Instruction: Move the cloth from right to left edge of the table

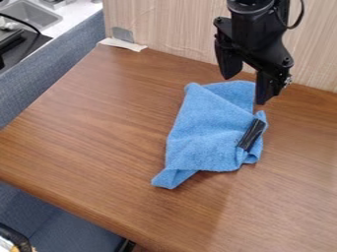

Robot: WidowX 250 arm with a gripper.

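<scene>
The black gripper [245, 90] hangs at the upper right of the camera view, its two fingers spread apart with nothing held between them. Beneath and in front of it, the blue cloth [207, 133] lies crumpled and partly folded on the brown wooden table [99, 128], right of the middle. The cloth's upper end is near the fingertips; whether they touch it, I cannot tell. A narrow corner of the cloth points toward the lower left. On its right side lies a small black strip [251, 134].
A pale wood-grain panel [171, 29] stands along the table's back edge. Whitish tape [122, 44] is at the back left corner. Blue-grey fabric seating [66, 51] borders the left side, with a sink [31, 15] beyond it.
</scene>
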